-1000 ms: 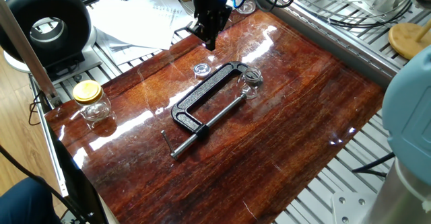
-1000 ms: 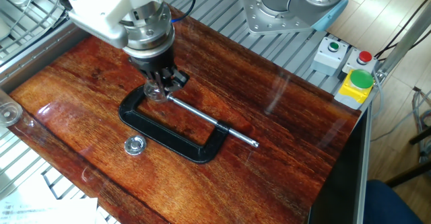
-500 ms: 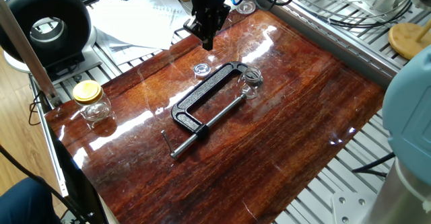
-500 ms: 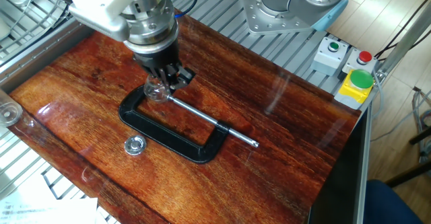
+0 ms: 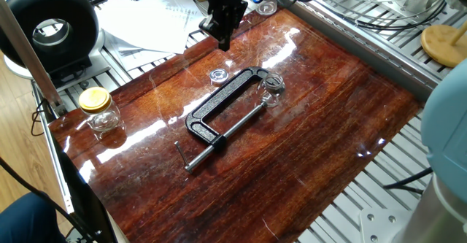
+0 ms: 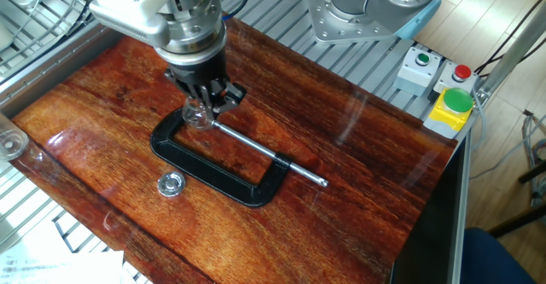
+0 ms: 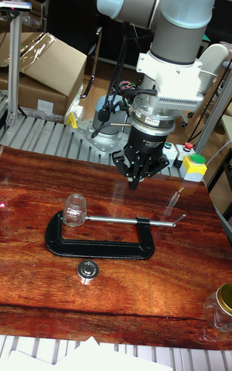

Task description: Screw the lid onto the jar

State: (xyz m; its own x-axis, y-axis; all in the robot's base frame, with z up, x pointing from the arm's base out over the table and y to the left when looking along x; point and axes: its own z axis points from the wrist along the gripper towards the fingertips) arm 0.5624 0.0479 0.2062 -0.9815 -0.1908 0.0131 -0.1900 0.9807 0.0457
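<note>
The jar [image 7: 75, 209], tiny and clear with its mouth open upward, stands held in the jaw of a black C-clamp [image 7: 96, 242] lying flat on the wooden table; the jar [image 5: 271, 86] [image 6: 196, 113] shows in both fixed views. The lid [image 7: 87, 270], a small round glinting cap, lies on the table just outside the clamp's frame, also visible as the lid [image 5: 217, 74] [image 6: 171, 182]. My gripper [image 7: 134, 183] hangs in the air above the table, apart from jar and lid, fingers together and holding nothing. The gripper [image 5: 223, 44] [image 6: 212, 103] points straight down.
A bigger glass jar with a yellow lid [image 5: 97, 106] [image 7: 222, 306] stands near a table corner. The clamp's screw bar [image 6: 273, 158] sticks out across the table. A button box [image 6: 450, 105] sits past one edge, papers [image 5: 146, 17] past another.
The gripper has risen a little and drifted slightly away from the jar. The jar, lid and clamp have not moved.
</note>
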